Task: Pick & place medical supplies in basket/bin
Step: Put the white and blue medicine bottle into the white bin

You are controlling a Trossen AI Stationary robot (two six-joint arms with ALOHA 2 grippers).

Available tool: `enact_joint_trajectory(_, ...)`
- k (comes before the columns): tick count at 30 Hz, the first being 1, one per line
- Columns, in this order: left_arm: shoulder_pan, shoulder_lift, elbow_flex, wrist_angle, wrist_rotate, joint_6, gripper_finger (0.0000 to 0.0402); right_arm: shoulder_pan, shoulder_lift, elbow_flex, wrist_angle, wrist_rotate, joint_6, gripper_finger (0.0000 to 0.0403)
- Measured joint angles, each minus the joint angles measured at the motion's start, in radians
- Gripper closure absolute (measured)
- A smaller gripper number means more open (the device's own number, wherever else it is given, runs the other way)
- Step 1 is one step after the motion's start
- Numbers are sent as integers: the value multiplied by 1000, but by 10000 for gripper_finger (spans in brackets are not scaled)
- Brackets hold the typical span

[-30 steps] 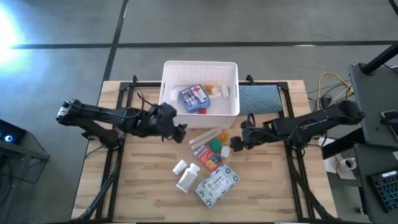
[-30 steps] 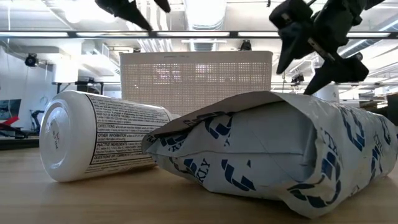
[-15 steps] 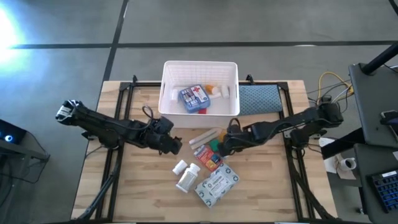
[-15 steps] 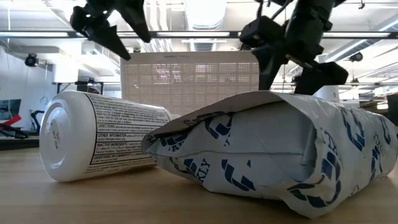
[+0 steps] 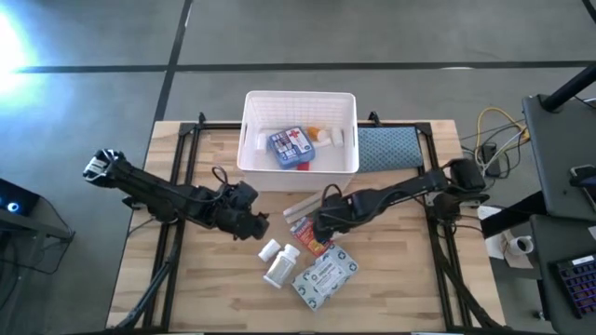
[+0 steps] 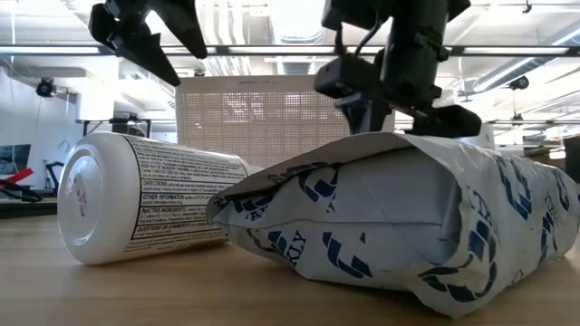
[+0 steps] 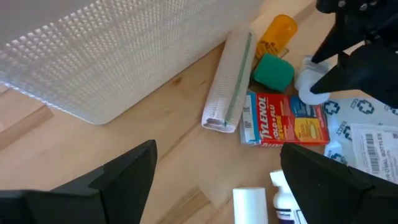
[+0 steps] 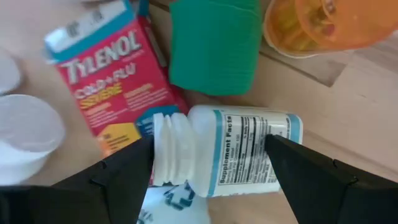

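While spread wide over the loose pile, right gripper (image 5: pixel 323 218): fingers on either side of a small white pill bottle (image 8: pixel 227 149), not closed on it.
Left gripper (image 5: pixel 250 221): also wide and holding nothing, hovering above bare table (image 5: pixel 214 279) just beside the pile.
Target position: lying on its side on the wood, neck towards the red-orange box (image 8: pixel 106 68), green bit (image 8: pixel 214 46) just beside its flank.
Likely handling: light, stiff plastic; smooth round wall and glossy label, so apt to roll or squirt out of a pinch.
Best hold: across the labelled body at mid-length, fingers square to the long axis; not on the narrower ribbed neck.
Fragility: low; probably survives a short drop into the bin.
Crowding: red-orange box touching or nearly touching at the neck end, hard to tell which from the wrist view; orange vial (image 8: pixel 317 25) close beyond the green bit.
Risk on closing: one finger catching the box edge or nudging the green bit.
Other loose items: white rolled bandage (image 7: pixel 229 81) near the basket wall, two larger white bottles (image 5: pixel 277 262), grey-white flat packet (image 5: pixel 324 275) nearest the table front.
Basket (image 5: pixel 300 94): at the far side of the table, well apart from the target; already holding a blue-white box (image 5: pixel 289 146) and some small pieces.
Path to basket: over the bandage roll, high enough to clear the latticed rim.
Beside the basket: blue-teal pad (image 5: pixel 386 149), not a drop spot.
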Motion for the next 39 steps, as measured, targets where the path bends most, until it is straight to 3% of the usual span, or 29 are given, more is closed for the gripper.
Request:
enact_joint_trajectory(5, 0, 0, -2, -21, -3, 1, 81, 4, -4, 10, -93, 7, -19, 101)
enact_joint_trajectory(9, 0, 0, -2, -20, -5, 2, 81, 27, -64, 25, -137, 69, -165, 101)
enact_joint_trajectory(17, 0, 0, -3, -19, -7, 10, 81, 85, -212, 11, -271, 156, -806, 101)
enact_joint_trajectory(23, 0, 0, -3, 8, -7, -21, 81, 84, -203, -55, -249, 163, -1188, 101)
enact_joint_trajectory(26, -6, 0, -3, 16, -8, -48, 81, 80, -166, -88, -195, 161, -1258, 101)
enact_joint_trajectory(39, -32, 0, -5, 24, -31, -150, 81, 63, -31, -166, -5, 157, -1284, 101)
